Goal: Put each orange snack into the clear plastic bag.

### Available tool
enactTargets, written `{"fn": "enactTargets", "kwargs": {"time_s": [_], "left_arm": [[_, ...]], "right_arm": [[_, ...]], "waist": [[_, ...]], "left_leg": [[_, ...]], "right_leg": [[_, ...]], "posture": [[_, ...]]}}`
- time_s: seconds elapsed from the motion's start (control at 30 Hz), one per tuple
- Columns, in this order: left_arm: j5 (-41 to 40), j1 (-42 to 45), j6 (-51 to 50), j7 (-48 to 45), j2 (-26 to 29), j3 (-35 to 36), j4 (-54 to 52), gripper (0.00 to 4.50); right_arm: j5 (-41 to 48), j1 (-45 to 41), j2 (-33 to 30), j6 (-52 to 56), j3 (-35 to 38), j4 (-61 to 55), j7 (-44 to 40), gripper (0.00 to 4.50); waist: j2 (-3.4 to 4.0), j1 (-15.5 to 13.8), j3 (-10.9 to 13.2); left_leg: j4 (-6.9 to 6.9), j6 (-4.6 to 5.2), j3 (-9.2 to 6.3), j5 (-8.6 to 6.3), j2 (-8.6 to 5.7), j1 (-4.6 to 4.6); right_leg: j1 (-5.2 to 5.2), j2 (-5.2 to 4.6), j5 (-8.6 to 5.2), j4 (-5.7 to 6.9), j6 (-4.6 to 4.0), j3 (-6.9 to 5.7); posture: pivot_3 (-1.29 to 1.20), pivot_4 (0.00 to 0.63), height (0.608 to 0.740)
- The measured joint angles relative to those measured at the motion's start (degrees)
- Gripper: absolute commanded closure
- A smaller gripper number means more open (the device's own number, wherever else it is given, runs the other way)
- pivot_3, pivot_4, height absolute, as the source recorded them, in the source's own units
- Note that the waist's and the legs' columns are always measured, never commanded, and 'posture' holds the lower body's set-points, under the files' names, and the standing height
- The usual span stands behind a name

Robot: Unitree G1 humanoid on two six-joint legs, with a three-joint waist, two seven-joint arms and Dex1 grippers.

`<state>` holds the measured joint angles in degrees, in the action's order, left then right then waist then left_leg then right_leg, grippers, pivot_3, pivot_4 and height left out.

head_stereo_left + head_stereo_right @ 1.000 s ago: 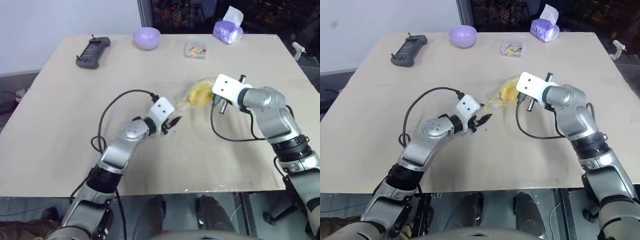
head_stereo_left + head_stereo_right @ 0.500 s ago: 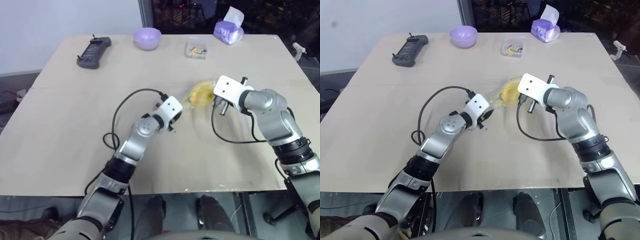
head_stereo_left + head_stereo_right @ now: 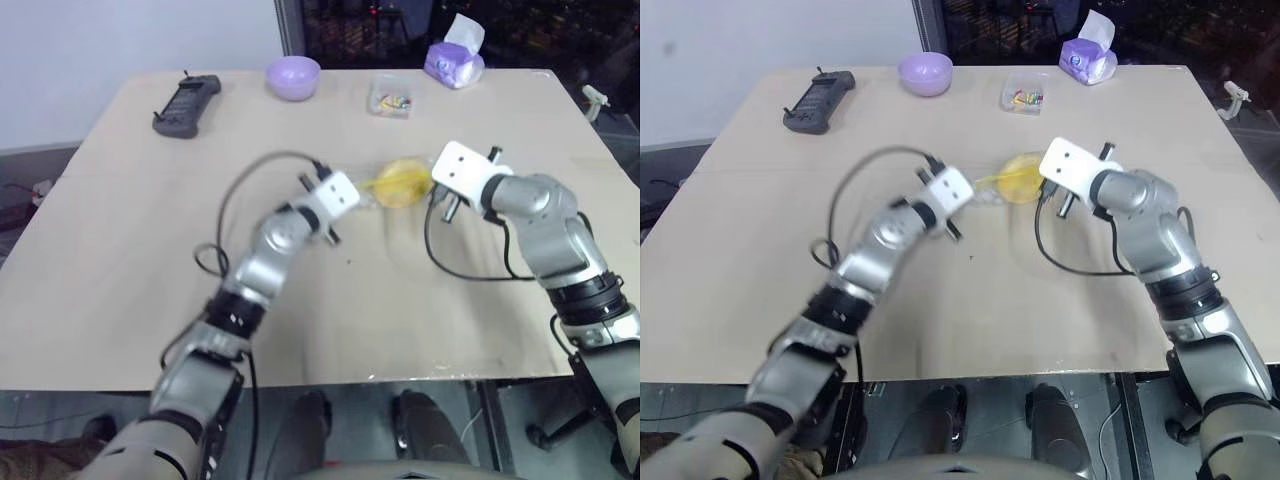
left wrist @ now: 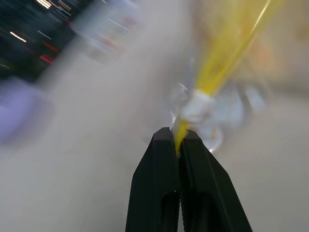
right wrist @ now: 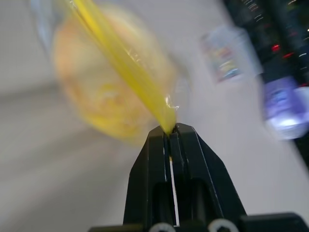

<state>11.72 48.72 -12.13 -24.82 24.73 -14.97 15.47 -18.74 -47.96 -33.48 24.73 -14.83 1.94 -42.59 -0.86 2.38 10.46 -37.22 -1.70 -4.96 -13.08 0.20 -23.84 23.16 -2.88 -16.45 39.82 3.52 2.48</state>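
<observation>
The clear plastic bag [image 3: 385,190] hangs stretched between my two grippers over the middle of the table. The orange snack [image 3: 402,183] sits inside it as a round orange-yellow bun, also seen through the plastic in the right wrist view [image 5: 104,92]. My left gripper [image 4: 176,137] is shut on the bag's yellow seal strip [image 4: 227,53] at the bag's left end. At the bag's right end my right gripper [image 5: 171,129] is shut on the same strip. In the head views the left gripper [image 3: 350,195] and right gripper [image 3: 433,186] flank the bag.
Along the table's far edge stand a purple bowl [image 3: 293,76], a small clear box of colourful bits [image 3: 391,98] and a purple tissue pack [image 3: 455,60]. A black controller [image 3: 186,104] lies at the far left. Cables loop from both wrists over the table [image 3: 120,250].
My left gripper rose and moved forward to the bag's left end and shut on the seal strip. The right gripper lifted slightly, and the bag now hangs taut between them.
</observation>
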Motion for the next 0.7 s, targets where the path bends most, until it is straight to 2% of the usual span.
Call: {"fn": "enactTargets", "kwargs": {"time_s": [0.07,0.23,0.37,0.43,0.53,0.7], "left_arm": [[-0.65,5.18,2.24,-3.55,4.08,1.32,-0.36,4.46],[-2.46,5.93,3.35,-8.93,7.49,2.12,-1.34,4.46],[-3.72,6.46,3.69,-10.52,7.69,2.65,0.16,4.46],[-2.87,8.10,6.04,-10.68,7.65,1.83,4.94,4.46],[-2.97,9.80,8.15,-11.24,7.18,1.63,10.39,4.46],[-2.00,11.27,13.95,-12.49,7.19,0.69,16.01,4.46]], "right_arm": [[2.19,-2.25,-2.36,-0.52,0.11,-1.40,-3.73,4.50],[4.06,-4.62,-4.50,-2.39,0.15,-1.68,-6.67,4.50],[5.55,-6.08,-3.83,-3.32,0.21,1.80,-6.19,4.50],[5.94,-7.53,-2.28,-5.16,0.17,6.05,-5.15,4.50],[8.36,-7.51,-1.60,-6.12,-0.22,8.68,-7.87,4.50],[9.18,-8.88,-1.30,-9.38,-1.19,14.88,-8.62,4.50]], "waist": [[0.01,0.01,-0.01],[0.03,0.05,-0.04],[0.03,0.05,-0.04],[0.03,0.08,-0.04],[0.03,0.08,-0.03],[0.04,0.08,-0.03]], "left_leg": [[0.03,-0.05,0.02,0.03,-0.01,-0.02],[0.11,-0.08,0.03,0.04,-0.01,-0.12],[0.06,-0.04,0.03,0.03,-0.01,-0.12],[0.01,0.00,0.04,0.00,-0.02,-0.10],[0.00,0.05,0.03,-0.03,-0.02,-0.09],[0.00,-0.03,0.05,0.02,-0.02,-0.09]], "right_leg": [[-0.01,-0.01,-0.01,-0.11,0.01,0.01],[-0.01,-0.03,-0.01,-0.35,0.01,0.00],[0.00,-0.03,-0.01,-0.25,0.01,0.00],[0.00,-0.02,-0.01,-0.17,0.01,0.00],[0.01,-0.01,-0.01,-0.12,0.01,0.00],[0.01,-0.02,-0.01,-0.14,0.01,0.01]], "posture": [[0.00,0.150,0.740],[0.00,0.150,0.740],[0.00,0.150,0.740],[0.00,0.150,0.740],[0.00,0.150,0.740],[0.00,0.150,0.740]]}}
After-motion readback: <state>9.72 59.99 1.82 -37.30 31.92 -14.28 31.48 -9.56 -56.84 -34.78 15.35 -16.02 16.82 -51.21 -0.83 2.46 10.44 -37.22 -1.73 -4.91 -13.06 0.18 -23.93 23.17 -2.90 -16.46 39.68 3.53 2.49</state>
